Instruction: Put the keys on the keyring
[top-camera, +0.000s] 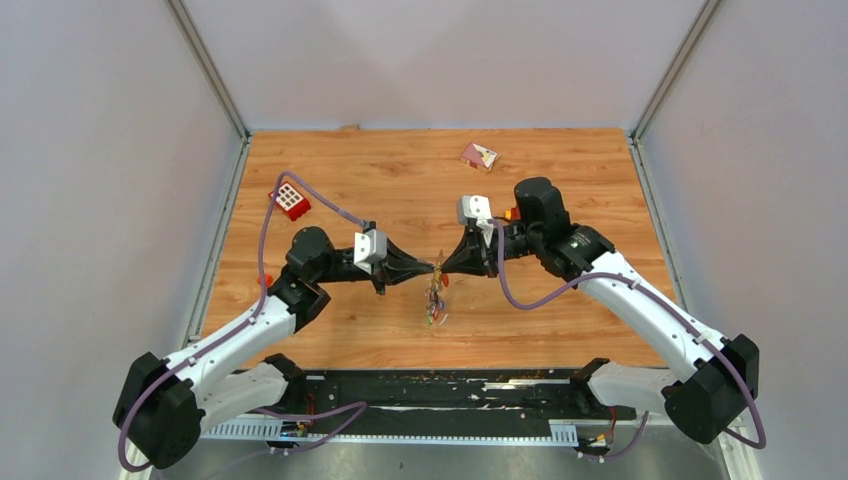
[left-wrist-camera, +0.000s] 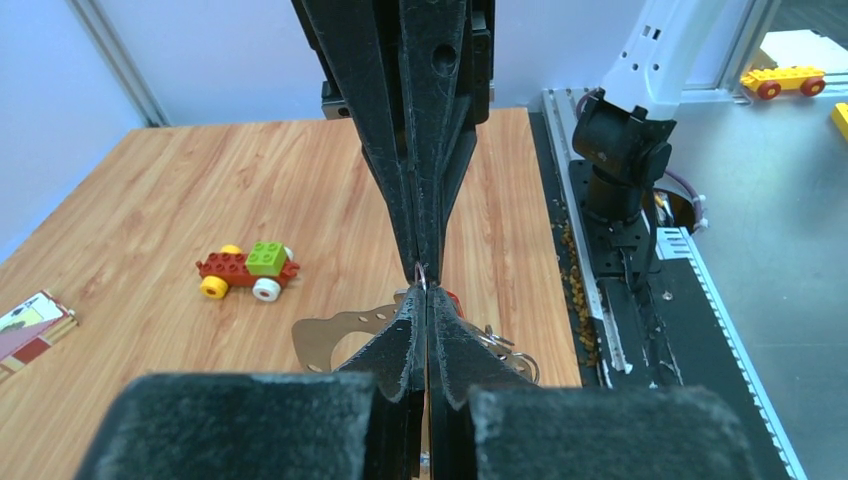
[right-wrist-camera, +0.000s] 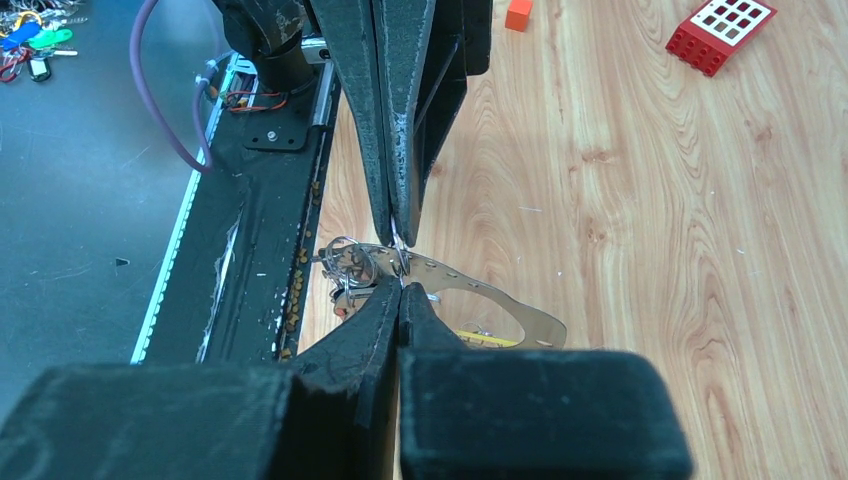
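Note:
My left gripper (top-camera: 432, 268) and right gripper (top-camera: 445, 267) meet tip to tip above the middle of the table. Both are shut, pinching a small wire ring (left-wrist-camera: 420, 272) between them; it also shows in the right wrist view (right-wrist-camera: 400, 262). The keyring (left-wrist-camera: 320, 335), a flat greyish-tan loop with holes along its band, hangs just below the tips and shows in the right wrist view (right-wrist-camera: 510, 305). The keys (top-camera: 435, 303) dangle under the grippers as a bunch: a red head (left-wrist-camera: 452, 298), a yellow one (right-wrist-camera: 485, 340), and wire rings (right-wrist-camera: 345, 262).
A red block with white squares (top-camera: 291, 202) lies at the left. A picture card (top-camera: 479, 156) lies at the back. A toy brick car (left-wrist-camera: 248, 270) stands by the right arm. A small orange cube (right-wrist-camera: 518, 13) sits near the left arm. The black base rail (top-camera: 450, 390) runs along the near edge.

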